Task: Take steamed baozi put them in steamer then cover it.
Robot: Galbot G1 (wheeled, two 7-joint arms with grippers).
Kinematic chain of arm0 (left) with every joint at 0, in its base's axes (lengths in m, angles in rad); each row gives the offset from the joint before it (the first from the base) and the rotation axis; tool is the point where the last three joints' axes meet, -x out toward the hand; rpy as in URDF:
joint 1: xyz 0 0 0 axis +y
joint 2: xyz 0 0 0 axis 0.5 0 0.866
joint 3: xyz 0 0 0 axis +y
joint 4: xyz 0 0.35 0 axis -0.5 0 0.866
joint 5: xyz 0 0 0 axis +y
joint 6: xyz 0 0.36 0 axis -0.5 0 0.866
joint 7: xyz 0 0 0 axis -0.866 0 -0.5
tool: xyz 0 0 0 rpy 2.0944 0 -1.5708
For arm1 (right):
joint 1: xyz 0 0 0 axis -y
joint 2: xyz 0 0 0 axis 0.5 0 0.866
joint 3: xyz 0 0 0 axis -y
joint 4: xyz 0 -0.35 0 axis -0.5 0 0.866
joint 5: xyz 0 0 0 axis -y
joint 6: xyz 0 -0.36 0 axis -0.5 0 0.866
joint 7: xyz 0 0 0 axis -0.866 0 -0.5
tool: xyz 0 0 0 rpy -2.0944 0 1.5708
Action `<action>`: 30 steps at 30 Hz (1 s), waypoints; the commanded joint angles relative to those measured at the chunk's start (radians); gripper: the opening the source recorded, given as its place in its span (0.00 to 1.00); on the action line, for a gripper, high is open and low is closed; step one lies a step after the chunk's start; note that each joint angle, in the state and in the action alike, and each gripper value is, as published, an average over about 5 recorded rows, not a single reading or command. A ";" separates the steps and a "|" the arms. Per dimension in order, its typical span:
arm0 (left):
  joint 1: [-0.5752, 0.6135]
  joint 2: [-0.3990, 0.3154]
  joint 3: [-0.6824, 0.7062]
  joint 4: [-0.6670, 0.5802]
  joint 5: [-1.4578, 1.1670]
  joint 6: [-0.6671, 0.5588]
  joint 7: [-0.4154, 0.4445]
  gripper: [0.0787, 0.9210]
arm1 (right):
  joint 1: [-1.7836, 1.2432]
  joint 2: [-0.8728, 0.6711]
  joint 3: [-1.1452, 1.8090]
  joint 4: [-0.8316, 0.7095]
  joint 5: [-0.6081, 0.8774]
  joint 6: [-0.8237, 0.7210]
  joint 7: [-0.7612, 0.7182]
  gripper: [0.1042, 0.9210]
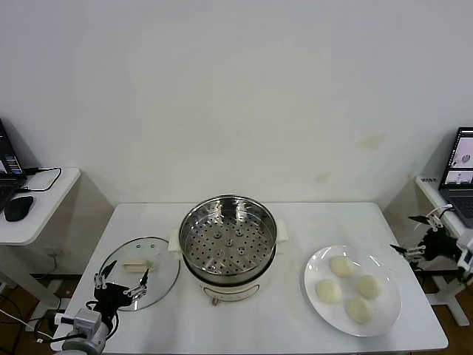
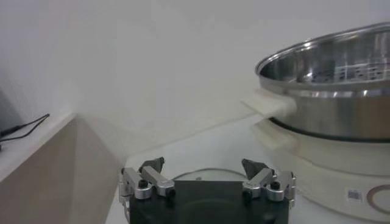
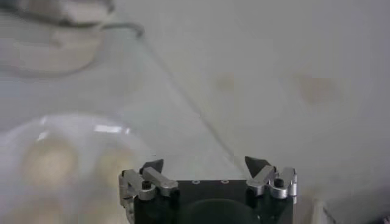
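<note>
The steamer [image 1: 228, 248] stands mid-table, open, its perforated tray bare; it also shows in the left wrist view [image 2: 332, 91]. Several cream-white baozi [image 1: 342, 266] lie on a white plate [image 1: 318, 270] to its right, blurred in the right wrist view [image 3: 49, 161]. The glass cover [image 1: 140, 277] with its cream handle [image 1: 137, 265] lies flat on the table to the steamer's left. My left gripper [image 1: 120, 283] is open and empty at the cover's near edge. My right gripper [image 1: 416, 235] is open and empty, off the table's right edge beyond the plate.
The white table [image 1: 244, 325] carries everything. A side desk with a laptop and mouse [image 1: 18, 208] stands at the far left, and another with a laptop [image 1: 460, 174] at the far right. A plain wall is behind.
</note>
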 commanded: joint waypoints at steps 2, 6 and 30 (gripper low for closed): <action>0.022 -0.008 0.012 -0.045 0.014 0.001 0.000 0.88 | 0.489 -0.169 -0.549 -0.107 -0.089 0.173 -0.310 0.88; 0.036 -0.012 0.017 -0.046 0.022 -0.002 -0.004 0.88 | 0.674 -0.091 -0.756 -0.147 -0.132 0.200 -0.314 0.88; 0.032 -0.006 -0.012 0.027 0.034 -0.003 -0.004 0.88 | 0.875 0.308 -1.063 -0.454 -0.396 0.233 -0.245 0.88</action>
